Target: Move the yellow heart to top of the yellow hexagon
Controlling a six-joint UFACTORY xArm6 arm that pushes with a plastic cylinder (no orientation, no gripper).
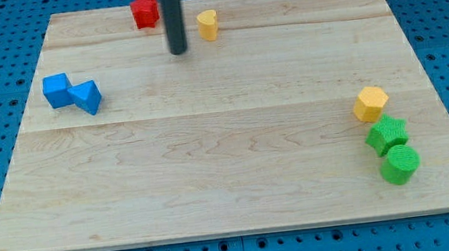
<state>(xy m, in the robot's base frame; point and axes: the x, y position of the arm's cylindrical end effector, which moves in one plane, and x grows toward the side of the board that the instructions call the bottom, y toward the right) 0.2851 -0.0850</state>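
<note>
The yellow heart (pixel 208 24) lies near the view's top, a little left of the middle. The yellow hexagon (pixel 370 103) lies far off at the view's right, at about mid height. My tip (pixel 178 51) is the lower end of the dark rod. It stands just left of and slightly below the yellow heart, apart from it, with a small gap between them.
Two red blocks (pixel 144 6) sit at the top edge, left of the rod. A blue block (pixel 57 89) and a blue triangle (pixel 86 97) touch at the left. A green star-like block (pixel 387 135) and a green cylinder (pixel 399 164) sit just below the hexagon on the wooden board (pixel 211 160).
</note>
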